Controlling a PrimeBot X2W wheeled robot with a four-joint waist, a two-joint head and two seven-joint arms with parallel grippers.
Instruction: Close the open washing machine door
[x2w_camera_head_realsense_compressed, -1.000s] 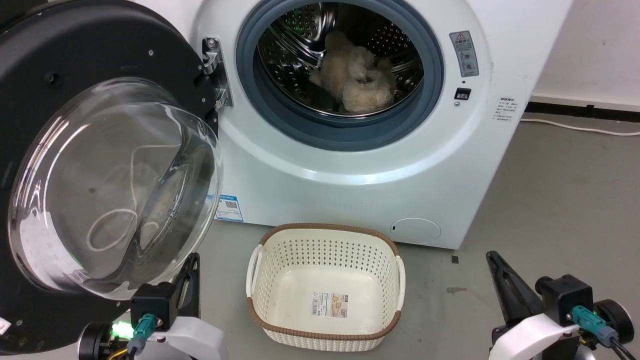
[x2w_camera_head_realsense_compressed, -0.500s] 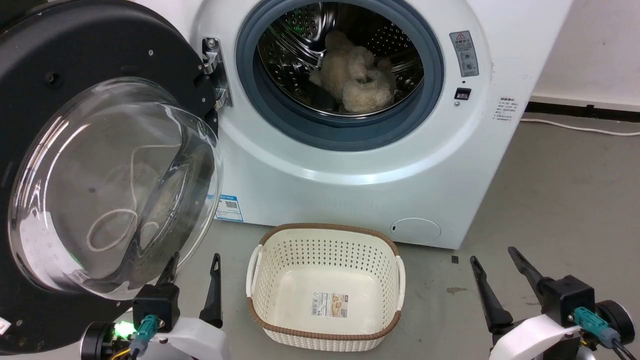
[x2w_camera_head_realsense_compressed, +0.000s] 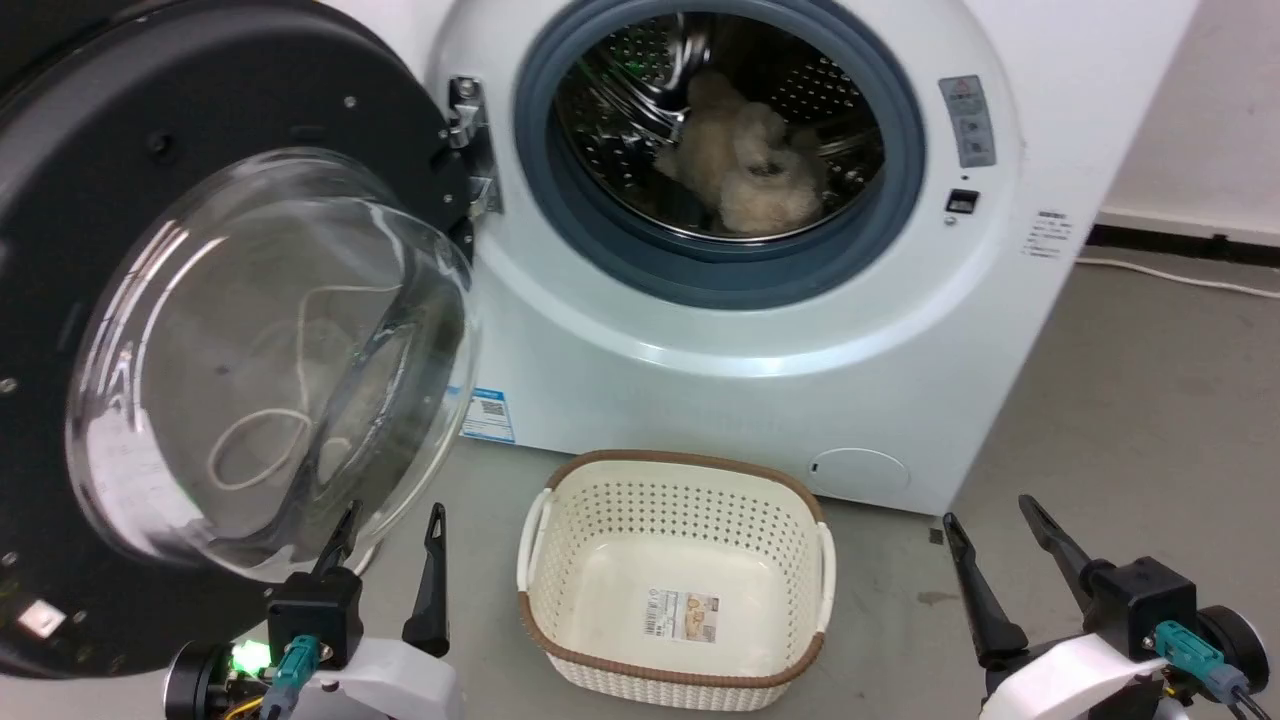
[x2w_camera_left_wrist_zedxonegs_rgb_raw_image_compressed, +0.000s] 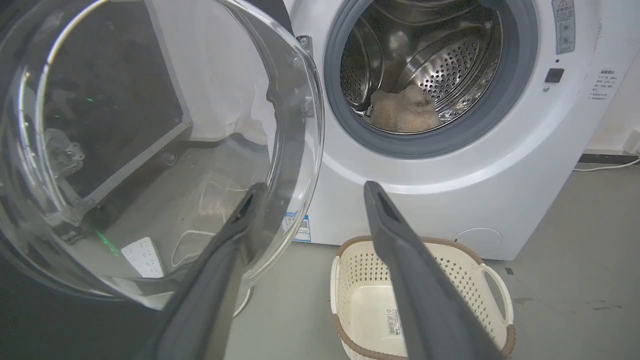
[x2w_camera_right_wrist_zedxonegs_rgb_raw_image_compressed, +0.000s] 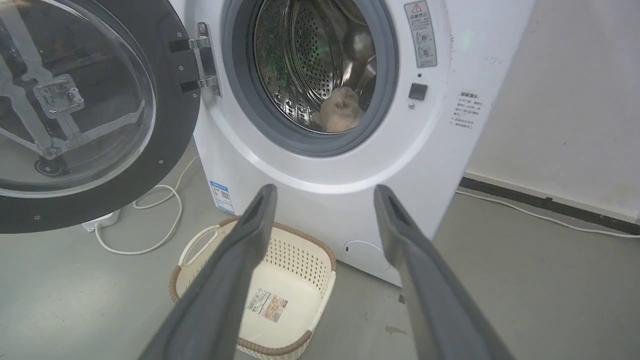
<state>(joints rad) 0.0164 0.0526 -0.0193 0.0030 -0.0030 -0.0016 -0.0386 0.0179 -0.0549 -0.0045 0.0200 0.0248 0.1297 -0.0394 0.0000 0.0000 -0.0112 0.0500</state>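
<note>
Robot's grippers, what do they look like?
The left gripper and right gripper each have two long dark grey fingers tapering to points. They grow from a black boxy block with a teal plug and cable, on a rounded white wrist shell. A green light glows by the left one.

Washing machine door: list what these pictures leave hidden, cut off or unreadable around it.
Washing machine door: left part cut by the head view's left edge; outer face turned away in every view.
Left gripper: one finger overlaps the door in the left wrist view; contact unclear.
Warning label on the washing machine: print too small in the head view.
Beige fluffy item: underside hidden behind the rubber ring in the right wrist view.
</note>
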